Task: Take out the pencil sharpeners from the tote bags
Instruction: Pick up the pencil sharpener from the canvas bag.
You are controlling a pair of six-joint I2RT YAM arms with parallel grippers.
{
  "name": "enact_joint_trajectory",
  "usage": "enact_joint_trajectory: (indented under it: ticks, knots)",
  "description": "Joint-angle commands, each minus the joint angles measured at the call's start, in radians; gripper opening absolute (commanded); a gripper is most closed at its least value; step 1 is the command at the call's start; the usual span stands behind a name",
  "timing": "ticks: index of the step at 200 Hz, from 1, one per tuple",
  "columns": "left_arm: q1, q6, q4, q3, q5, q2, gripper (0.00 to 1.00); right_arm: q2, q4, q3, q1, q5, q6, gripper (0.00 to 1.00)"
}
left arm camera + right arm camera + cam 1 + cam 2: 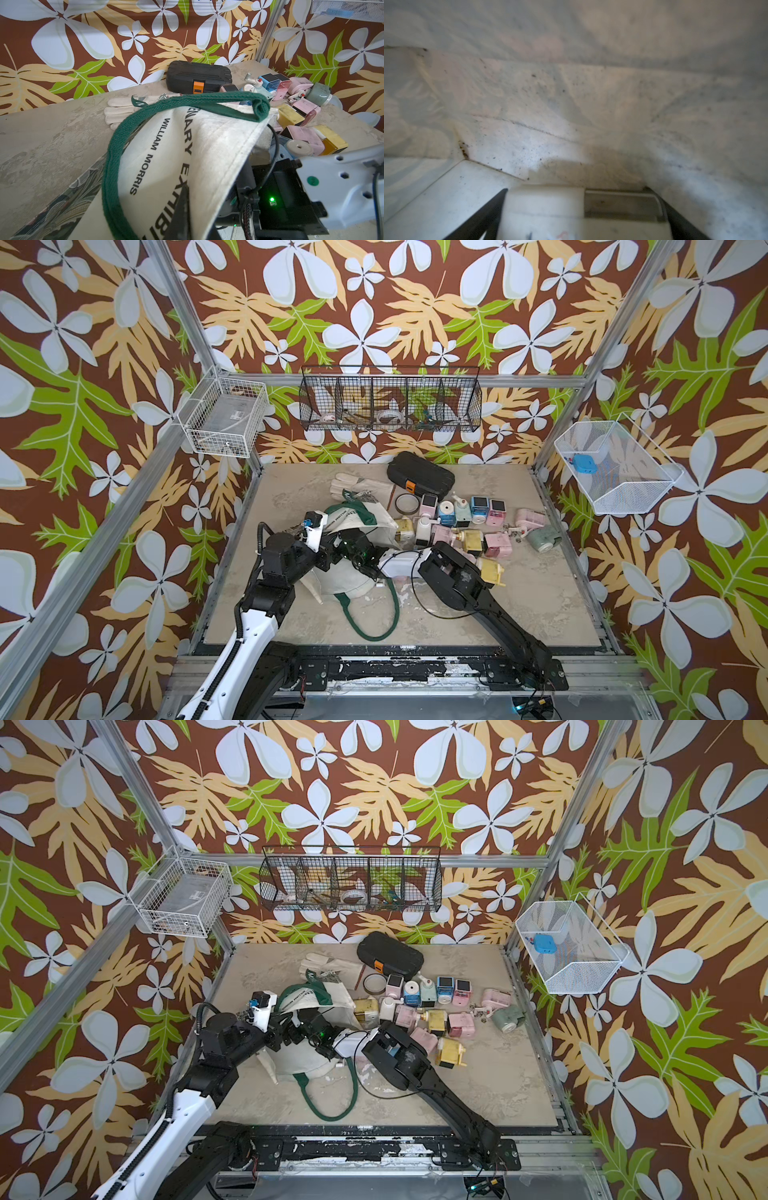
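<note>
The right gripper (577, 190) sat hidden inside the tote bag (345, 576), its fingers wide on either side of a blurred white pencil sharpener (544, 209); whether it gripped was unclear. The left gripper (182, 207), mostly cut off, was clamped on the tote's rim. Other pencil sharpeners (465, 526) lay beside the tote

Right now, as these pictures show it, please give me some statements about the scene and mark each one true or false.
1. The left gripper pinches the tote bag's cream edge. True.
2. The tape roll lies inside the tote bag. False: it lies on the table, beside the black hard case.
3. The right gripper is inside the tote bag, a white sharpener between its fingers. True.
4. Every pencil sharpener on the table is yellow. False: pink, blue and mint ones lie there too.
</note>
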Motion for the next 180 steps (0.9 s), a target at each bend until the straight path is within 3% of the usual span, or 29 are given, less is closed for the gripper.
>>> enact_joint_trajectory:
  ticks: [1,20,44,103,180]
  knots:
    - [-0.001,-0.017,0.018,0.015,0.028,-0.002,0.00,0.010,-0.124,0.012,-0.001,-0.016,0.022,0.86]
    - [-0.002,-0.014,-0.009,0.025,-0.006,0.003,0.00,-0.031,-0.152,-0.014,-0.001,-0.045,0.019,0.76]
    - [-0.002,-0.020,-0.015,0.033,-0.017,0.001,0.00,-0.132,-0.143,-0.113,0.008,-0.054,0.013,0.70]
    - [0.000,-0.022,-0.024,0.031,-0.054,-0.001,0.00,-0.378,-0.099,-0.406,0.027,-0.152,0.024,0.64]
    - [0.002,-0.051,-0.016,0.044,-0.088,-0.010,0.00,-0.725,-0.098,-0.762,0.118,-0.060,0.027,0.63]
